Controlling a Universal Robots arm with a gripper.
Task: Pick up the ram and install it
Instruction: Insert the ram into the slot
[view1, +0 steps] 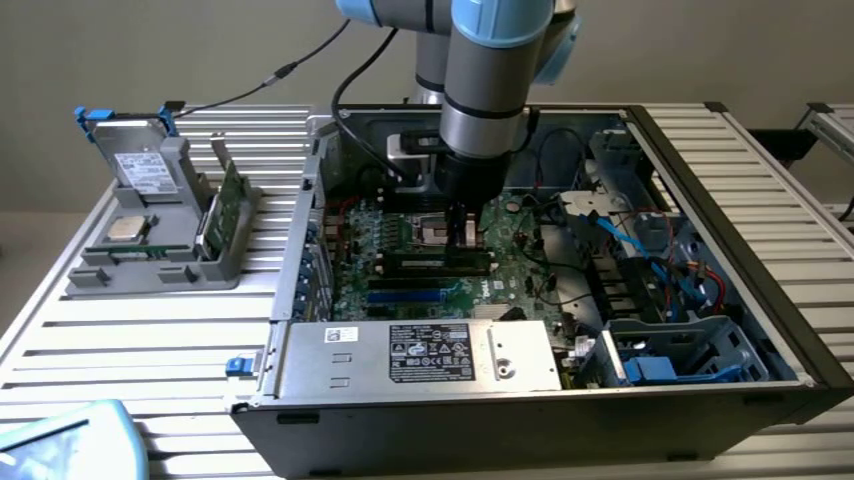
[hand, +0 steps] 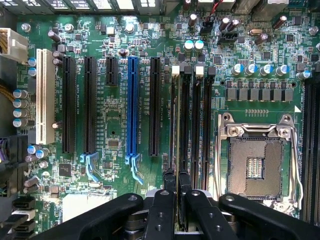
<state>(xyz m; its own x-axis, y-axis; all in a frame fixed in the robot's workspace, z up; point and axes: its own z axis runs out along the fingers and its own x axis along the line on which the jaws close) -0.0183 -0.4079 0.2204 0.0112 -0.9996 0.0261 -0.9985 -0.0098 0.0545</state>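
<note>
Ram stick (hand: 175, 130) sits pinched edge-on between the jaws of a robot arm (view1: 487, 90), which hangs straight down into an open computer case (view1: 747, 250) on the counter (view1: 134, 340). The jaws are drawn almost fully together, their black fingers (hand: 161, 212) pressing the thin board from either flat side, with nothing else in their grasp. The stick lies just beside the empty processor socket (hand: 260, 167), on the side of the socket that faces the blue expansion slot (hand: 132, 110). Its long axis runs parallel to the socket's nearer edge and to the bank of black memory slots (hand: 205, 125) there, so board and slot line up lengthwise rather than crossing. From the wrist camera it appears to be over, or already down in, the slot farthest from the socket; which of the two cannot be told. Pale latches (hand: 199, 71) mark the slot ends at the far end of the stick. Judged from this alignment, the job is at the seating stage, the pick-up done.
</note>
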